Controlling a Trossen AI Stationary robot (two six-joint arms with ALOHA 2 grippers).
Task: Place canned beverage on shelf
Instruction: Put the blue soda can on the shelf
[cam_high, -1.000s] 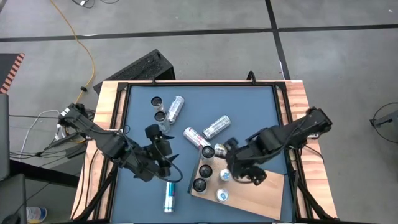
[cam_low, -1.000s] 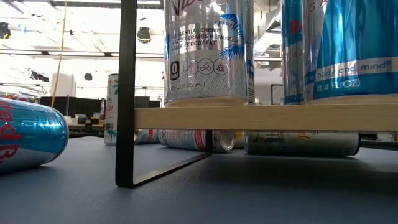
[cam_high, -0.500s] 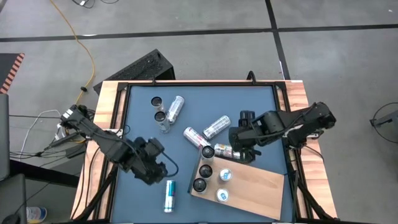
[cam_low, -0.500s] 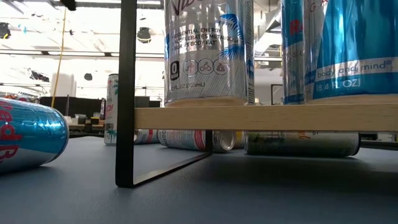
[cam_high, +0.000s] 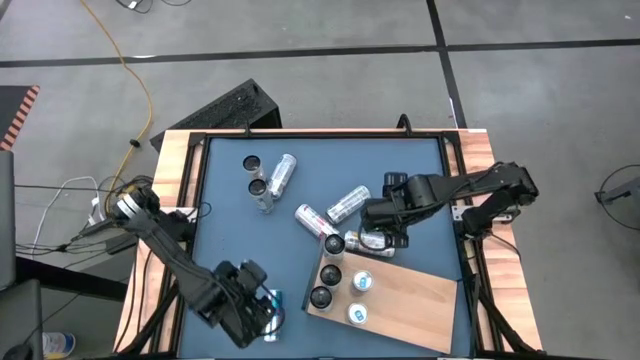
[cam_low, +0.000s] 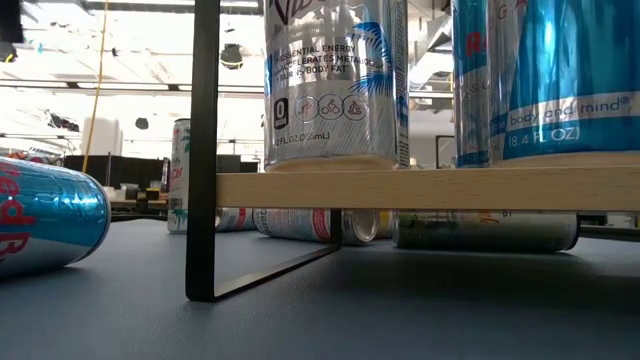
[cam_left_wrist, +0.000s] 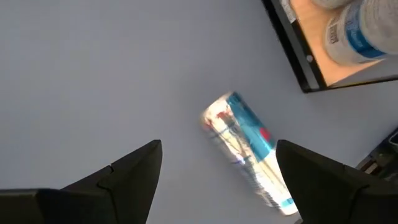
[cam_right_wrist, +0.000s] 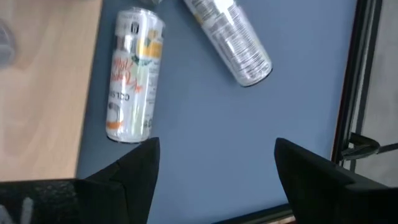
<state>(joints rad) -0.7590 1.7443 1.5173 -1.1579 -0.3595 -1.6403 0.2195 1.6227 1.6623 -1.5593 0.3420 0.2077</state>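
Observation:
The wooden shelf (cam_high: 410, 300) stands at the table's near right, with several cans upright on it (cam_high: 330, 273); its edge also shows in the low view (cam_low: 420, 188). A blue can (cam_left_wrist: 249, 149) lies on its side on the table, left of the shelf. My left gripper (cam_high: 258, 305) hangs open above it, touching nothing. A silver-and-orange can (cam_right_wrist: 132, 74) lies on its side along the shelf's far edge. My right gripper (cam_high: 378, 218) is open and empty just beyond that can.
Another silver can (cam_right_wrist: 230, 37) lies on the table past the right gripper, and another (cam_high: 313, 220) left of it. More cans lie or stand at the far left (cam_high: 282, 173). A black frame (cam_high: 448, 190) rims the tabletop. The shelf's black leg (cam_low: 203, 150) shows in the low view.
My left gripper has moved toward the table's near edge, from the middle left to above the lying blue can. My right gripper has moved from over the shelf toward the far edge, past the lying silver-and-orange can. The cans have stayed put.

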